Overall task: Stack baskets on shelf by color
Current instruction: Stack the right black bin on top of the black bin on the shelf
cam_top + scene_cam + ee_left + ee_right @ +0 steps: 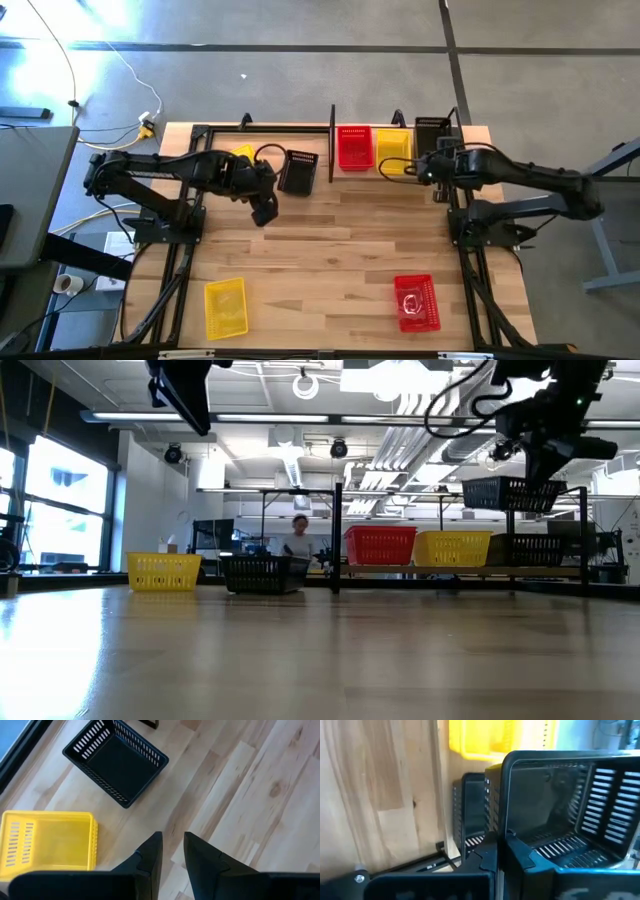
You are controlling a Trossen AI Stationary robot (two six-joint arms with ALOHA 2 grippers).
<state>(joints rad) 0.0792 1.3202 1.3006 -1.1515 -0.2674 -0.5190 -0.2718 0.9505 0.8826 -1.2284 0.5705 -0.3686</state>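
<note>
The shelf [450, 571] stands along the table's far edge with a red basket [354, 147], a yellow basket [393, 152] and a black basket [525, 548] side by side on its board. My right gripper [437, 166] is shut on a second black basket [510, 492], which it holds above the shelf's black one. My left gripper [173, 840], a narrow gap between its fingers, hangs empty above the table near a black basket [116, 760] and a yellow basket [47, 840] that rest on their bottoms on the tabletop. My right gripper pinches one side wall of the black basket at its rim [503, 827], one finger inside the basket and one outside. The fingers come from above, pointing down. The basket hangs level and upright, lifted clear above the black basket on the shelf [470, 822].
A yellow basket [226, 306] lies near the table's front left and a red basket [416, 302] near its front right. The shelf's black end post [332, 145] stands left of the red basket. A person [298, 536] shows far behind the table.
</note>
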